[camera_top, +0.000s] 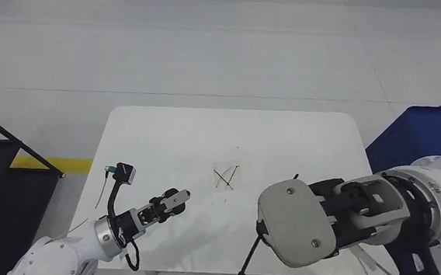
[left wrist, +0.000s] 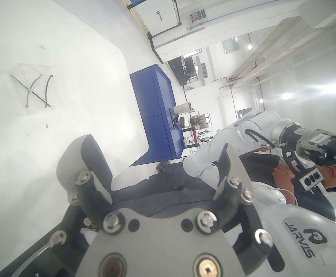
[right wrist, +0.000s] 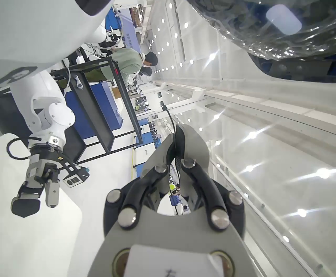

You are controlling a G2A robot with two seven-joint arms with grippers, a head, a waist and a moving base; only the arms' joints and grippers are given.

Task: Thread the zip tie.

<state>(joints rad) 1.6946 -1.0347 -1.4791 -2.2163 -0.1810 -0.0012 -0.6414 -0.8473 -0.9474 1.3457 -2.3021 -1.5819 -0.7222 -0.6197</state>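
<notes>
My right gripper [right wrist: 176,143] is shut on a thin black zip tie [right wrist: 170,119], raised off the table and tilted upward; the tie's head end sticks out past the fingertips. In the top view this gripper [camera_top: 265,224] hovers over the table's front right, and the tie [camera_top: 250,257] hangs down from it toward the front edge. My left gripper [left wrist: 157,160] is open and holds nothing, low over the front left of the table [camera_top: 172,202]. A clear bag [camera_top: 225,177] with more black zip ties [left wrist: 34,89] lies flat between the two arms.
The white table [camera_top: 306,136] has rounded corners and bare surface around the bag. A blue cabinet [camera_top: 419,137] stands beyond the right edge. A dark frame [camera_top: 17,149] stands off the left side.
</notes>
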